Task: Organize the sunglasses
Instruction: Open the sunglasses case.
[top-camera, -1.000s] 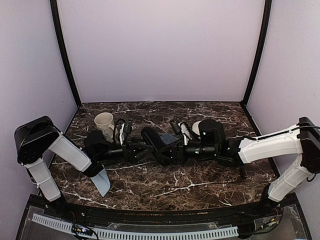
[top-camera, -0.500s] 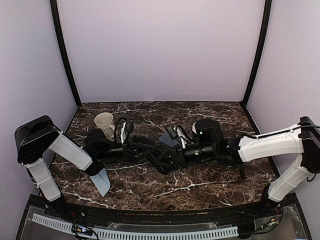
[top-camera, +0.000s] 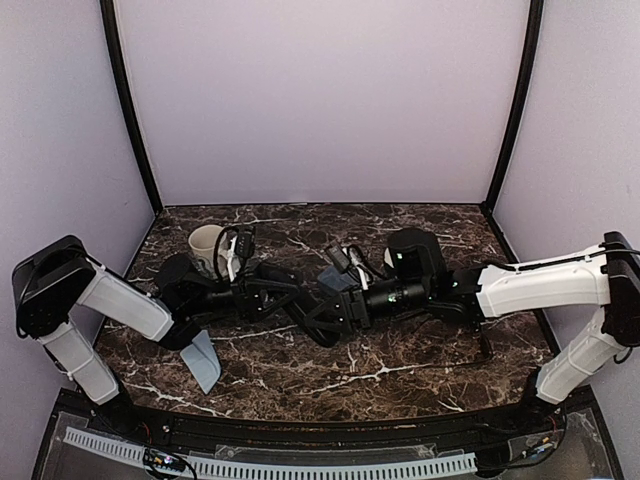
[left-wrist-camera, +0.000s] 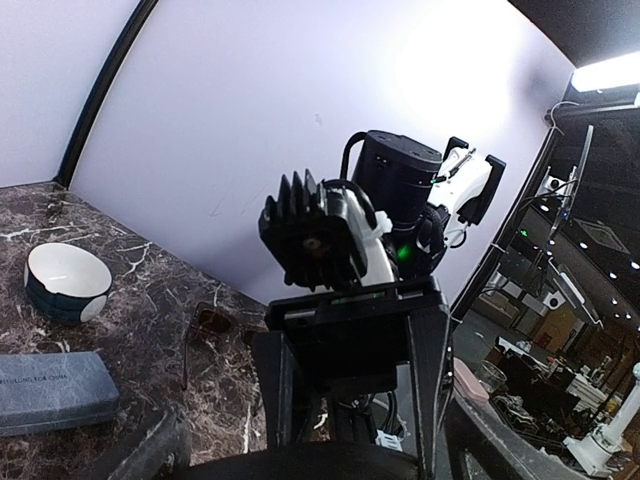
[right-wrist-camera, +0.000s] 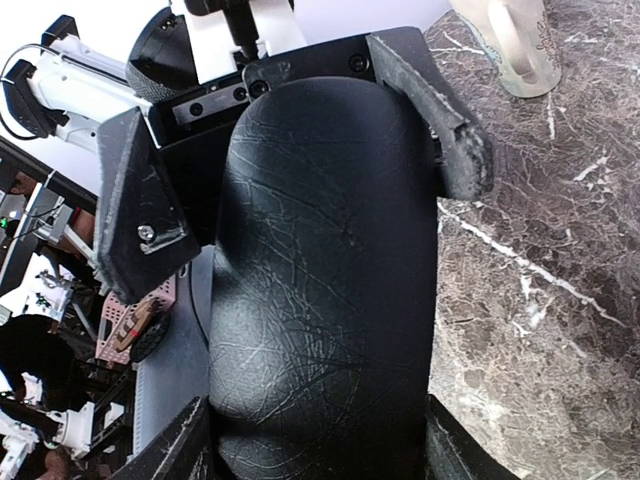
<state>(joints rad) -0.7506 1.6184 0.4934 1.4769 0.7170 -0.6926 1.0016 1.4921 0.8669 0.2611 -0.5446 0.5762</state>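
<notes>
Top view: my left claw (top-camera: 290, 295) and right claw (top-camera: 330, 308) meet end to end at centre; I cannot make out the sunglasses here. Left wrist view: one pair of sunglasses (left-wrist-camera: 207, 335) lies flat on the table (left-wrist-camera: 140, 300), to the far side of the joined claws and, I judge, nearer my right claw; long axis unclear. Right wrist view: only the right claw is clamped on the black case (right-wrist-camera: 320, 280); the left claw is open and grips nothing.

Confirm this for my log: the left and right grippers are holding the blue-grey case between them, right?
No, the right gripper alone holds the black case, as the right wrist view shows; the blue-grey case lies on the table.
</notes>
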